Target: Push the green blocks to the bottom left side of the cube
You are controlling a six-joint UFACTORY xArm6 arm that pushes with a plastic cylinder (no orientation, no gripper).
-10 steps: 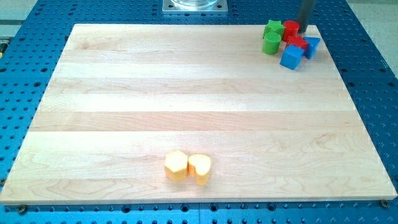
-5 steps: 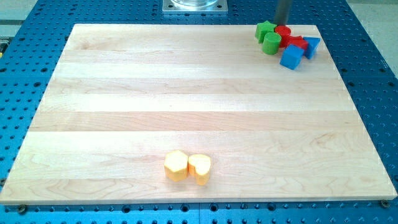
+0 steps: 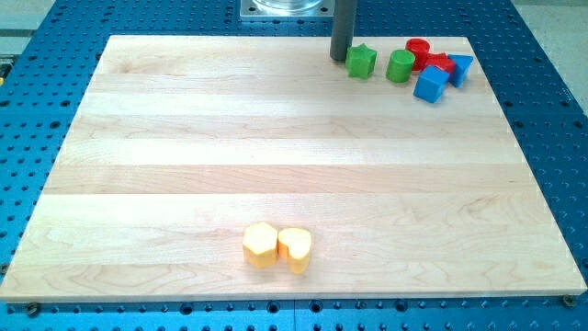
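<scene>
At far edge of board (image 3: 184, 110), my tip (image 3: 341, 59) down on wood, touching left side of green star block (image 3: 361, 62); plain rod, nothing gripped. Green cylinder (image 3: 400, 66) apart, right of star. Blue cube (image 3: 430, 84) just right of cylinder, nearer. Red blocks (image 3: 430, 57), blue triangular block (image 3: 460, 66) clustered behind. Two yellow blocks (image 3: 277, 245) near edge.

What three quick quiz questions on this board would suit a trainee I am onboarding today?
1. True or false: my tip stands at the view's left of the green star block.
2. Which block lies nearest the blue cube: A) green cylinder, B) red block, C) yellow heart block?
3. How many yellow blocks are on the wooden board?

Key: 1 true; 2 B; 3 two, the heart and the yellow hexagon block, side by side near the view's bottom.
</scene>
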